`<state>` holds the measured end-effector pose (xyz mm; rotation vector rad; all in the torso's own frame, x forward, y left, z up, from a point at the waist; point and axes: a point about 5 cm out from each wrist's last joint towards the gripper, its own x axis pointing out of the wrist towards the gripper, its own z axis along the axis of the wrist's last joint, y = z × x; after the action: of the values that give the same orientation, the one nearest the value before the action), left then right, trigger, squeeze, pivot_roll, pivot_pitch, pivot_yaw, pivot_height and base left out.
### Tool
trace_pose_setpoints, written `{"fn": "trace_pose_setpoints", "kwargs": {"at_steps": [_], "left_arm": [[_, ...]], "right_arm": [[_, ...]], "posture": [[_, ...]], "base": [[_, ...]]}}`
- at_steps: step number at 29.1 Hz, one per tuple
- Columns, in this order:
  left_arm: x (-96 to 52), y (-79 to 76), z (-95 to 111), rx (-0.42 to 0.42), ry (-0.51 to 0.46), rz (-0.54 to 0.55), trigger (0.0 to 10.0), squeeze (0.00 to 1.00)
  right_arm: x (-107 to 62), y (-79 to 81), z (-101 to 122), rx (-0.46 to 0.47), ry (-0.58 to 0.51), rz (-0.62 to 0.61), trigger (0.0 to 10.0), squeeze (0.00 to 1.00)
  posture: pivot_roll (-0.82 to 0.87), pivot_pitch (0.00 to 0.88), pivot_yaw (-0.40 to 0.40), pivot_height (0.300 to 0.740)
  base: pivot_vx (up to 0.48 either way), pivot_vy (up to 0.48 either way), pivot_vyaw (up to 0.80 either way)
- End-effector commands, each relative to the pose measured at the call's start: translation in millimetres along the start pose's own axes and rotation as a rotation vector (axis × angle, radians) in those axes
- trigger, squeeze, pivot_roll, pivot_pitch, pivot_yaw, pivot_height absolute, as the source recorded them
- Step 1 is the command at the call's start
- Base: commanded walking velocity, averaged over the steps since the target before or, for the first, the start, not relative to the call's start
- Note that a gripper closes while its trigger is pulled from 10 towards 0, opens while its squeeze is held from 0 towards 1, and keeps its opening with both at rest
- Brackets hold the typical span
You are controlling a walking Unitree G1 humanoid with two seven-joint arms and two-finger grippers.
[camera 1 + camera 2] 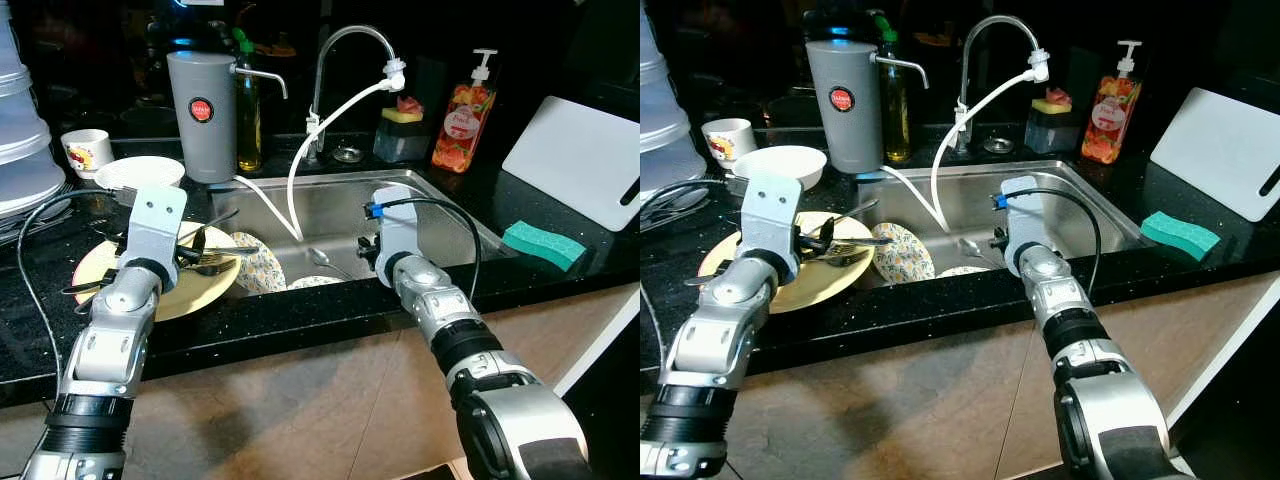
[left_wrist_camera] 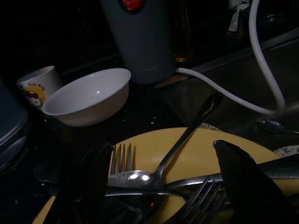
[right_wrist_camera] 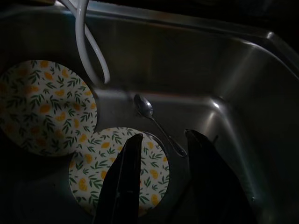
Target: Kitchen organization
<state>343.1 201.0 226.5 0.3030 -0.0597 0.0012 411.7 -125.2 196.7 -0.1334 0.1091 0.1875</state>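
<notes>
Where head views hide it, right tool (image 3: 161, 179) gapes above spoon (image 3: 156, 122).

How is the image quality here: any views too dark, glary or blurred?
Eye views: sharp, background black, countertop well lit. Left wrist view: dim, glare spots on the spoon, open left gripper fingers near-silhouettes. Right wrist view: dark, but patterned plates and sink readable, open right gripper fingers black.

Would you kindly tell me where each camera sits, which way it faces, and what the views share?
Left eye and right eye views: on the head, looking down at the sink and black counter; both silver arms show.
Left wrist view: along the open left gripper, over cutlery on the yellow plate.
Right wrist view: along the open right gripper, down at a spoon and two patterned plates.
Shared: the white hose appears in all views.
</notes>
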Motion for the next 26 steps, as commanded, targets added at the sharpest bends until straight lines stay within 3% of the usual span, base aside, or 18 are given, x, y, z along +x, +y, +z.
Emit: {"fn": "trace_pose_setpoints", "kwargs": {"at_steps": [1,18,26], "left_arm": [[-0.7,2.4,-5.1,0.026,0.021,0.006,10.0,0.0],[0.0,1.0,-6.0,0.031,0.03,0.001,10.0,0.0],[-0.2,2.7,-6.0,0.034,0.032,0.005,10.0,0.0]], "right_arm": [[0.4,-2.9,2.3,0.005,0.001,-0.008,10.0,0.0],[0.1,-13.9,9.8,0.011,-0.025,-0.047,10.0,0.0],[1.4,-1.3,8.4,0.008,-0.025,-0.004,10.0,0.0]], "posture": [[0.0,0.01,-0.082,0.74],[0.0,0.015,-0.077,0.74],[0.01,0.015,-0.078,0.74]], "base": [[0.0,0.0,0.0],[0.0,0.0,0.0],[0.0,0.0,0.0]]}}
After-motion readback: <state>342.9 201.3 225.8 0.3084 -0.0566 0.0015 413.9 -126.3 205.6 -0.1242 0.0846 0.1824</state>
